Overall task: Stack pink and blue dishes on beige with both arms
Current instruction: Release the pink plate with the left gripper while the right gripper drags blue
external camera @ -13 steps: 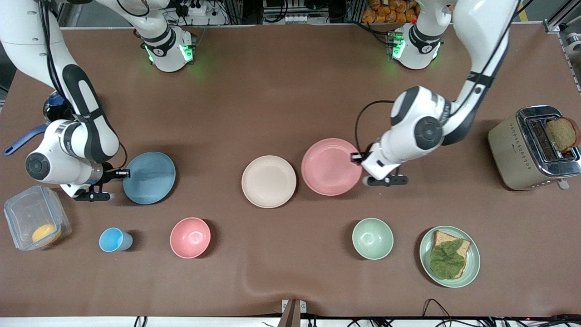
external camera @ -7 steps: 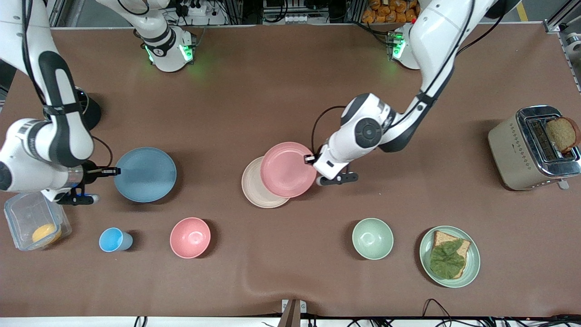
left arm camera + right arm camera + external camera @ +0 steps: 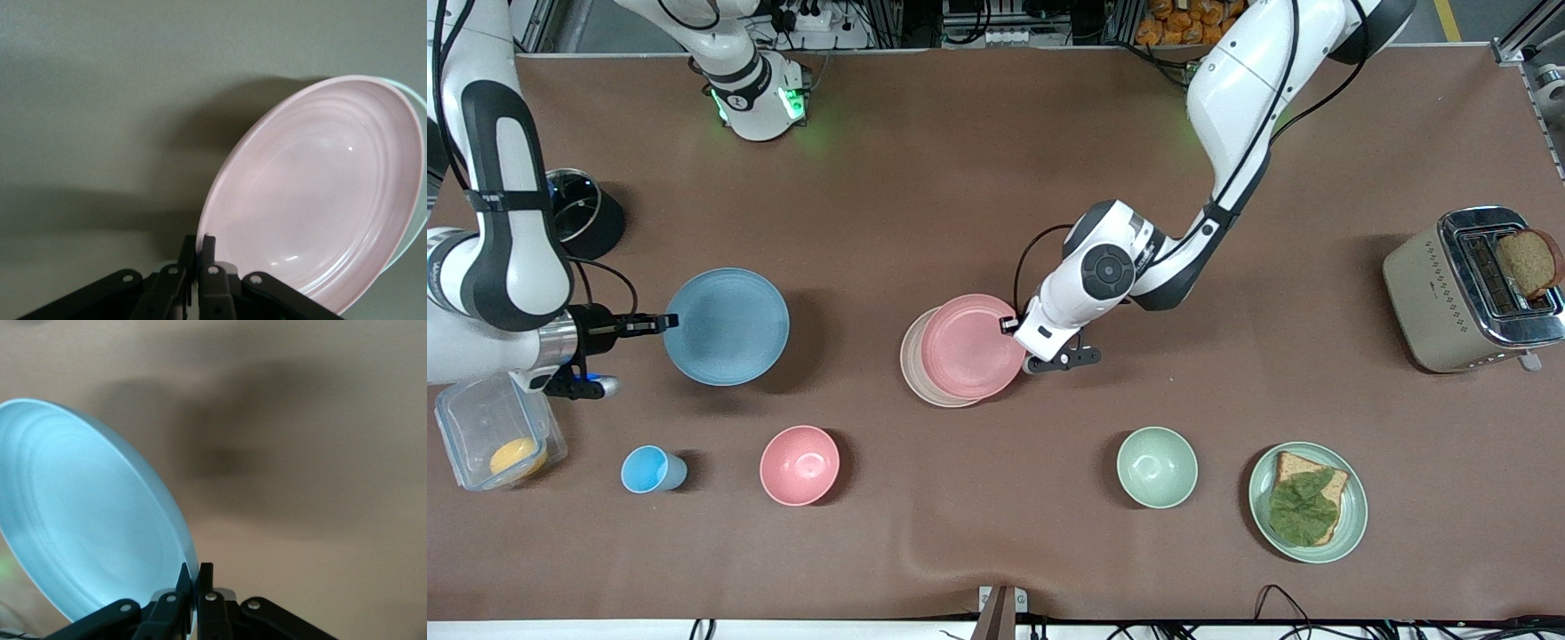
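Note:
The pale pink plate (image 3: 971, 346) (image 3: 320, 193) hangs almost squarely over the cream-beige plate (image 3: 913, 369), of which only a crescent of rim shows. My left gripper (image 3: 1010, 325) (image 3: 201, 241) is shut on the pink plate's rim at the side toward the left arm's end. The light blue plate (image 3: 726, 326) (image 3: 87, 513) is lifted above the table toward the right arm's end. On its rim my right gripper (image 3: 663, 321) (image 3: 193, 570) is shut.
Nearer the camera stand a small blue cup (image 3: 649, 469), a deep pink bowl (image 3: 799, 465), a green bowl (image 3: 1157, 467) and a green plate (image 3: 1354, 519) with bread and a leaf. A clear container (image 3: 494, 431), a dark pot (image 3: 583, 213) and a toaster (image 3: 1463, 289) sit at the table's ends.
The left arm has carried the pink plate from beside the beige plate to over it. The right arm has lifted the blue plate and shifted it slightly toward the middle.

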`<state>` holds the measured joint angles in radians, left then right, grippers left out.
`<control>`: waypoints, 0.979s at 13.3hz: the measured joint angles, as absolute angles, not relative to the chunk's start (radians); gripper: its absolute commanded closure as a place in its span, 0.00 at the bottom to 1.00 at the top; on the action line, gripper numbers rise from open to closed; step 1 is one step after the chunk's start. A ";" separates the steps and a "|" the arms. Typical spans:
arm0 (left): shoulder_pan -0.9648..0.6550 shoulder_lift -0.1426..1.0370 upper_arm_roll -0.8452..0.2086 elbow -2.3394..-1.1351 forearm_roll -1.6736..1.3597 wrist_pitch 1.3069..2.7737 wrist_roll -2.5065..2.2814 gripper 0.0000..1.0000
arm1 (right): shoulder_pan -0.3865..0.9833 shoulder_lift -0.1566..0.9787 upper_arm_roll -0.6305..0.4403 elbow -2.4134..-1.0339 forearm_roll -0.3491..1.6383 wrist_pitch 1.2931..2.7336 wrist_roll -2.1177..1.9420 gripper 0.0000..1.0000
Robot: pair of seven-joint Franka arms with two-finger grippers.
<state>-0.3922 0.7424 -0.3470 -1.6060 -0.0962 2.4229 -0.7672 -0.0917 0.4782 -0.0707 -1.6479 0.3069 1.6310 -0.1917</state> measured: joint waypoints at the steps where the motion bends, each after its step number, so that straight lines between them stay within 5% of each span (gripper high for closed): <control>1: -0.393 0.748 -0.347 -1.597 -0.096 2.423 -0.767 1.00 | -0.081 0.478 -0.069 -1.648 0.333 1.631 -0.178 1.00; 10: -0.425 0.791 -0.347 -1.572 -0.096 2.493 -0.823 1.00 | 0.034 0.483 -0.072 -1.634 0.399 1.672 -0.028 1.00; 11: -0.429 0.792 -0.347 -1.572 -0.096 2.499 -0.833 0.91 | 0.034 0.483 -0.072 -1.634 0.400 1.672 -0.028 1.00; 12: -0.431 0.792 -0.347 -1.571 -0.096 2.502 -0.843 0.70 | 0.034 0.483 -0.072 -1.634 0.400 1.672 -0.028 1.00; 13: -0.433 0.792 -0.347 -1.571 -0.096 2.503 -0.858 0.29 | 0.034 0.483 -0.072 -1.634 0.401 1.672 -0.028 1.00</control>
